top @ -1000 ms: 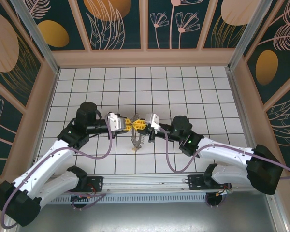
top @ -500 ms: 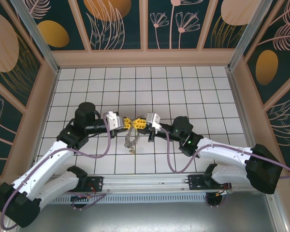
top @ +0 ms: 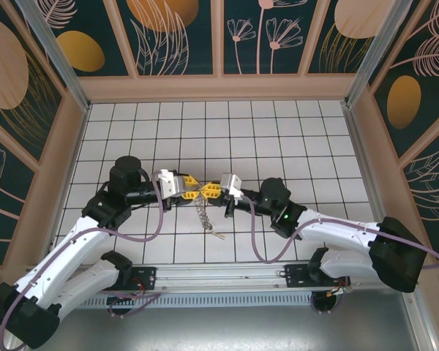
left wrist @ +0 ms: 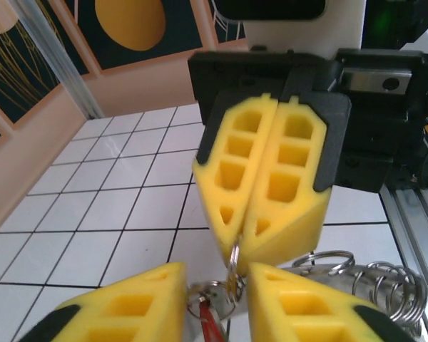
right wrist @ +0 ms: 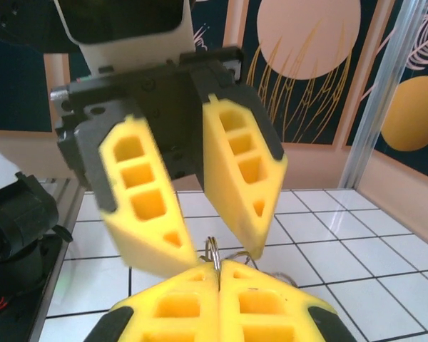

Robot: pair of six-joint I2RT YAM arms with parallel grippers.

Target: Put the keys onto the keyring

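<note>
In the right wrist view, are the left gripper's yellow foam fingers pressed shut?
No, the yellow foam fingers of the left gripper stand apart, a clear gap between them.

You have nothing to read here: no text, label, brand, number or sign is legible in any of the three views.
</note>
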